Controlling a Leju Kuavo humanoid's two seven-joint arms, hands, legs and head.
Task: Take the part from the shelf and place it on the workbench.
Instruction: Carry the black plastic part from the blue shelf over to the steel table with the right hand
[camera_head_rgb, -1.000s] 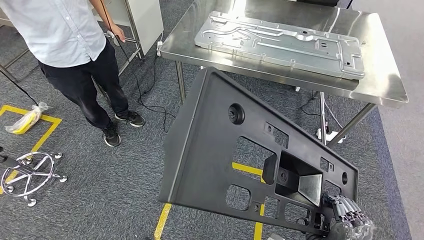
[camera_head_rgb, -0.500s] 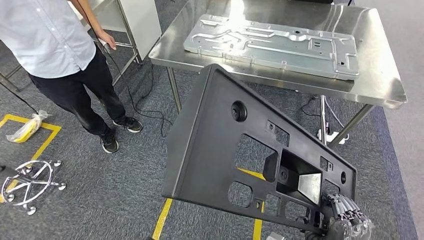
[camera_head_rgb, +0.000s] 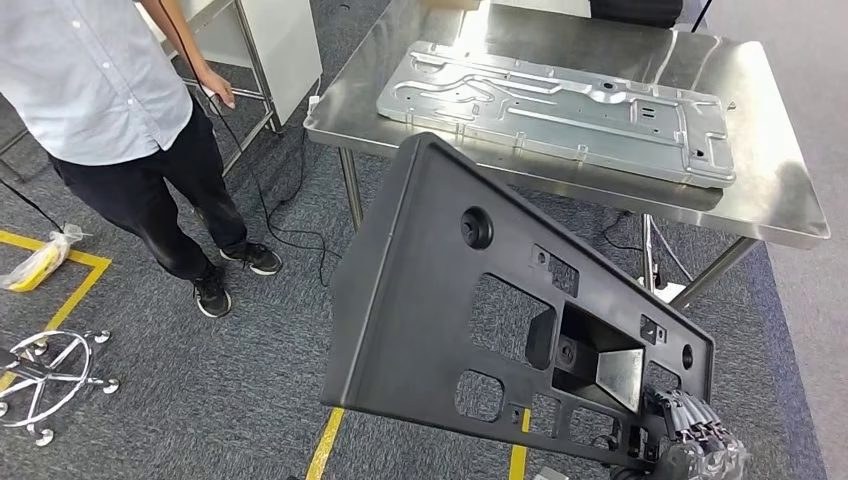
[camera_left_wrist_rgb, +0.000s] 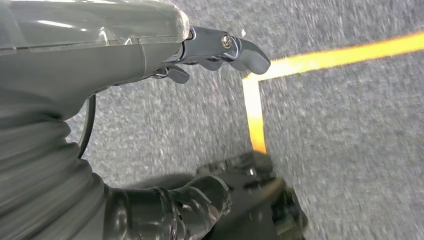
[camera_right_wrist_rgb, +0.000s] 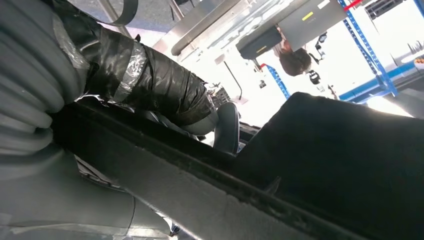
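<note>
Shifting a little across the head view since a second ago, the whole scene is showing the camera moving rather than the things: the stainless steel table (camera_head_rgb: 770, 190) and the person in a pale shirt and dark trousers (camera_head_rgb: 130, 120) are both sitting slightly differently in the picture, while the large black plastic panel with rectangular cut-outs (camera_head_rgb: 440, 300) is keeping its place in front of the robot.

That panel is hanging tilted in the air, above the grey carpet floor (camera_head_rgb: 200, 380) and short of the table's near edge, its narrow upper corner pointing toward the table. The right hand (camera_head_rgb: 695, 440) is gripping it at its lower corner; in the right wrist view the taped dark fingers (camera_right_wrist_rgb: 150, 80) are curling over the panel's black rim.

A long, flat stamped sheet-metal plate (camera_head_rgb: 560, 105) is lying on the table. The person is standing well to the left of it, and a chrome chair base on castors (camera_head_rgb: 45, 375) is resting on the carpet near yellow floor tape (camera_head_rgb: 330, 445).

The left hand (camera_left_wrist_rgb: 200, 55) is hanging over the carpet, fingers apart and holding nothing.
</note>
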